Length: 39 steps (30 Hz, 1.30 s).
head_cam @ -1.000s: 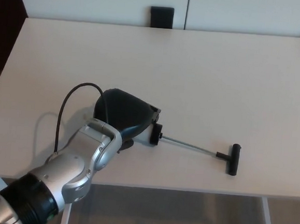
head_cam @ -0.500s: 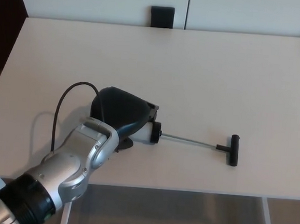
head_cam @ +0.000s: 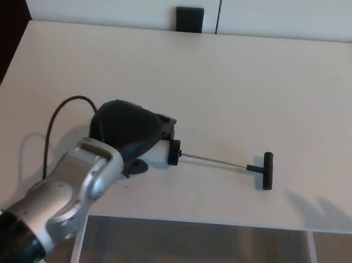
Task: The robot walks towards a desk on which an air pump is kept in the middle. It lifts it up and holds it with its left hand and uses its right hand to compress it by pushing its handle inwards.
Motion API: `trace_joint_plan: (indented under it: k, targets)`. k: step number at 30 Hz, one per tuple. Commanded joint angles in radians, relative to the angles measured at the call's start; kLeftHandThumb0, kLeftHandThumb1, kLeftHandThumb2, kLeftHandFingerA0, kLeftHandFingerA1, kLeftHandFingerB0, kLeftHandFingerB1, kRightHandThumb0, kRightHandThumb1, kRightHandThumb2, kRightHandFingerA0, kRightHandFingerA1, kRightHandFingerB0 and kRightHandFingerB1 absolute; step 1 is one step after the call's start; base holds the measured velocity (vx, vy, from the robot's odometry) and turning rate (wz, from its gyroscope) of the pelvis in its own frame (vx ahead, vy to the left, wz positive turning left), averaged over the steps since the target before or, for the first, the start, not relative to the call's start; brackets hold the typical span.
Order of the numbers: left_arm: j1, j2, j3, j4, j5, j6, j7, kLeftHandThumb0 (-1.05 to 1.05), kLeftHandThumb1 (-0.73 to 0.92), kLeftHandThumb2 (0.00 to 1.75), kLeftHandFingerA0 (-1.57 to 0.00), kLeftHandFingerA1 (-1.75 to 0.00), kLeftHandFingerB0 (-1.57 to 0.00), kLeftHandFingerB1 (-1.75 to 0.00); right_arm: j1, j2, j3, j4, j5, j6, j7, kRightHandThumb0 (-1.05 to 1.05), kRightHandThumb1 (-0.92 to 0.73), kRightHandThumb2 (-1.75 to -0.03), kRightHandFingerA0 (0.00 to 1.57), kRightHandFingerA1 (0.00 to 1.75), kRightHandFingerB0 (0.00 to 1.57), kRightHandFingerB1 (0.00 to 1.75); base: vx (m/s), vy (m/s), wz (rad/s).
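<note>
An air pump point(head_cam: 180, 154) lies near the front edge of a pale desk point(head_cam: 240, 88), around the edge's midpoint. Its thin metal rod point(head_cam: 213, 160) is pulled far out and runs toward the right, ending in a short black T-handle point(head_cam: 267, 170) that lies across the rod. The handle rests on the desk, free of any hand.

The barrel end of the pump is covered by the robot's left hand point(head_cam: 127, 131), a black rounded shape that wraps over it from the left. The fingers appear closed around the barrel, though the hand's back hides them. A black cable point(head_cam: 58, 113) loops from the hand back to the silver forearm point(head_cam: 68, 190), which comes in from the front left corner of the desk and slants up toward the pump.

A faint shadow point(head_cam: 322, 210) falls on the desk near the front right corner. The right hand is out of sight.
</note>
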Motion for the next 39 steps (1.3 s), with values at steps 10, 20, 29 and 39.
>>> trace_joint_plan:
  k: [10,20,29,39]
  targets:
    - [0.14,0.135,0.229,-0.307,-0.153,-0.234,0.023,-0.16,0.84,0.63,-0.79,-1.72,-0.72,-1.0,-0.494,0.015,0.383,0.389,-0.195,0.094,-0.062,-0.82,-0.77,-0.87,0.0,0.25,0.0,0.14,0.0,0.0,0.0]
    - [0.163,0.121,0.272,-0.282,-0.181,-0.317,0.047,-0.14,0.83,0.68,-0.89,-1.7,-0.72,-1.15,-0.548,0.056,0.431,0.59,-0.121,0.14,-0.036,-0.77,-0.8,-0.86,0.0,0.21,0.0,0.1,0.0,0.0,0.0]
    - [0.178,0.11,0.3,-0.277,-0.168,-0.326,0.026,-0.16,0.85,0.65,-0.81,-1.73,-0.69,-1.05,-0.53,0.062,0.477,0.65,-0.11,0.132,-0.009,-0.63,-0.84,-0.91,0.0,0.2,0.0,0.1,0.0,0.0,0.0]
    - [0.19,0.09,0.311,-0.275,-0.161,-0.346,0.028,-0.16,0.85,0.65,-0.81,-1.75,-0.67,-1.1,-0.525,0.104,0.465,0.649,-0.049,0.148,-0.012,-0.74,-0.92,-0.9,0.0,0.16,0.0,0.06,0.0,0.0,0.0]
